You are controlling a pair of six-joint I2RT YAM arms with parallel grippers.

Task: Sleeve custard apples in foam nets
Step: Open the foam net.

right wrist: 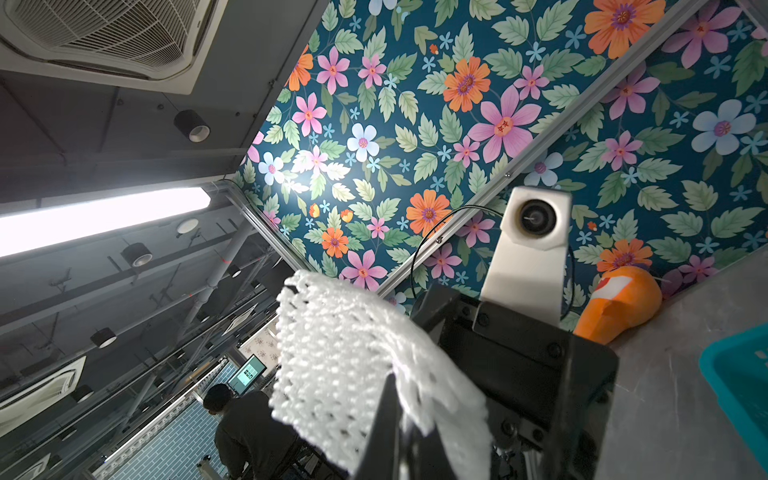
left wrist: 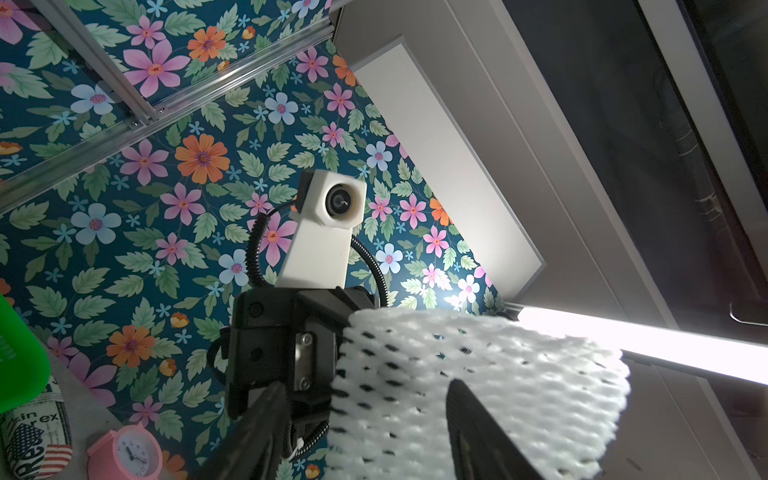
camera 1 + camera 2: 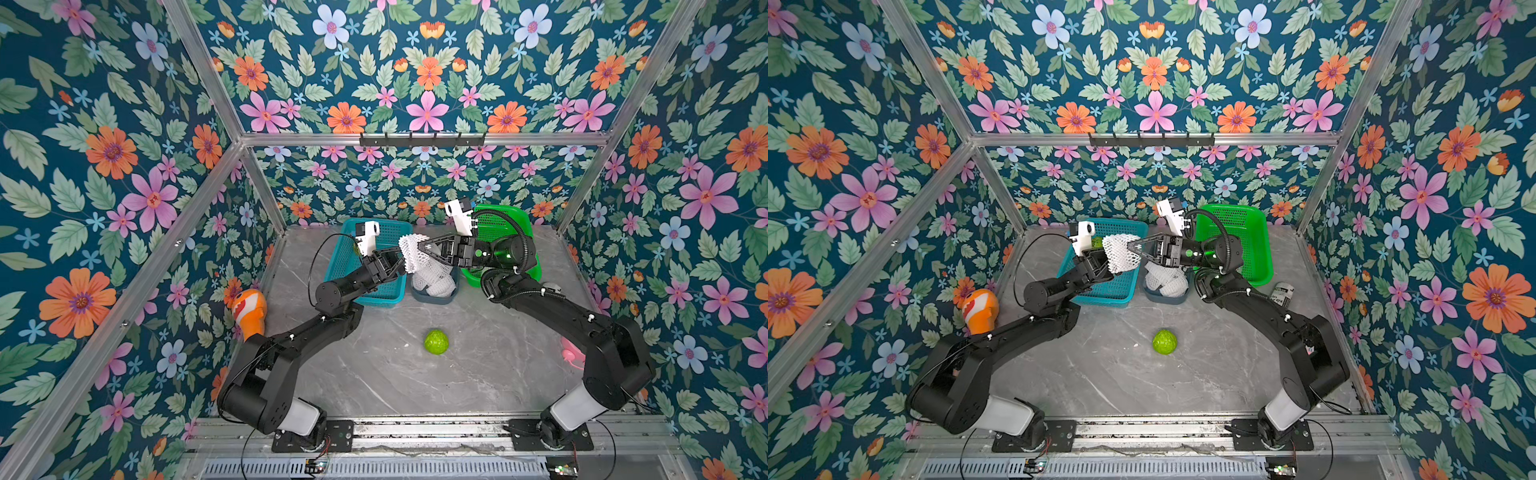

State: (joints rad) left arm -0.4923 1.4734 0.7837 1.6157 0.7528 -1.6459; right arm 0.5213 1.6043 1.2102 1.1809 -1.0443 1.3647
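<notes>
Grey table [image 3: 374,382]. Teal basket [image 3: 386,286] and green basket [image 3: 498,220] at the far edge, dark tub [image 3: 434,298] between them packed with spare foam nets [image 3: 436,282]. One foam net [image 3: 1121,251] aloft between the arms: right gripper [image 3: 1130,245] pinched tight on its edge; left gripper [image 3: 399,261] jaws wide, net draped across one finger. Custard apple [image 3: 436,341] bare, mid-table, well apart from the tub.

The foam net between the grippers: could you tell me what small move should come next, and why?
Probably close the left gripper on the foam net: the right gripper pinches one edge, the left jaws stand apart beside it, and a custard apple lies bare on the table.
</notes>
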